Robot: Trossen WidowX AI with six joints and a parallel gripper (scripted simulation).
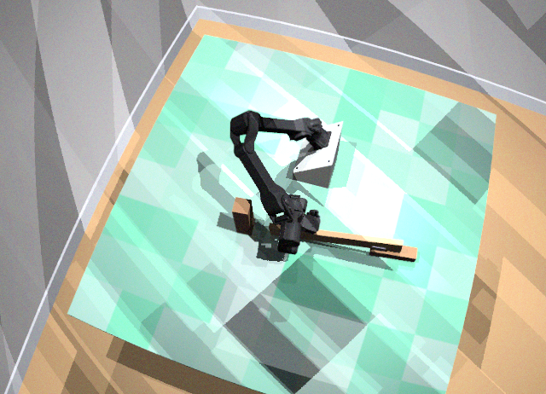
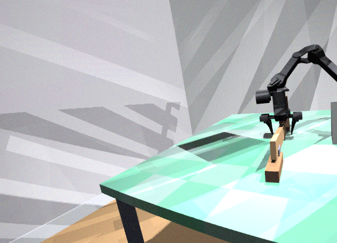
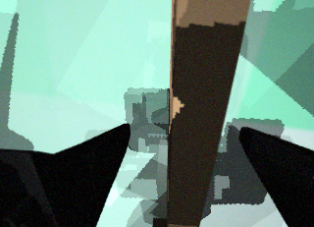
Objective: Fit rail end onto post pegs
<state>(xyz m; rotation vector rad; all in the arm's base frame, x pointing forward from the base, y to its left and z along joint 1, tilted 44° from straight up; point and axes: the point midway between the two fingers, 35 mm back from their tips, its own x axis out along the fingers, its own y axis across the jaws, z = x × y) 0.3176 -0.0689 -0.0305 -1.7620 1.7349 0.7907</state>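
Note:
The long wooden rail (image 1: pixel 357 239) (image 2: pixel 273 150) (image 3: pixel 201 89) has its far end at the bracket (image 1: pixel 378 248) (image 2: pixel 279 150) on the low footboard block (image 1: pixel 409 253) (image 2: pixel 271 175). Its near end shows just beyond the arm in the top view, a short gap from the wooden post (image 1: pixel 242 216). The post stands upright; its pegs cannot be made out. My gripper (image 2: pixel 281 133) (image 3: pixel 183 131) is open, pointing down over the near part of the rail, with one finger on each side and space between each finger and the wood. In the top view the arm hides the fingers.
The arm's base stands by a white-topped grey wedge (image 1: pixel 313 175), which also shows at the right edge of the exterior view (image 2: pixel 334 123). The arm reaches over the table (image 1: pixel 167 257) between the wedge and the rail. Shadows cross the table around the rail and post.

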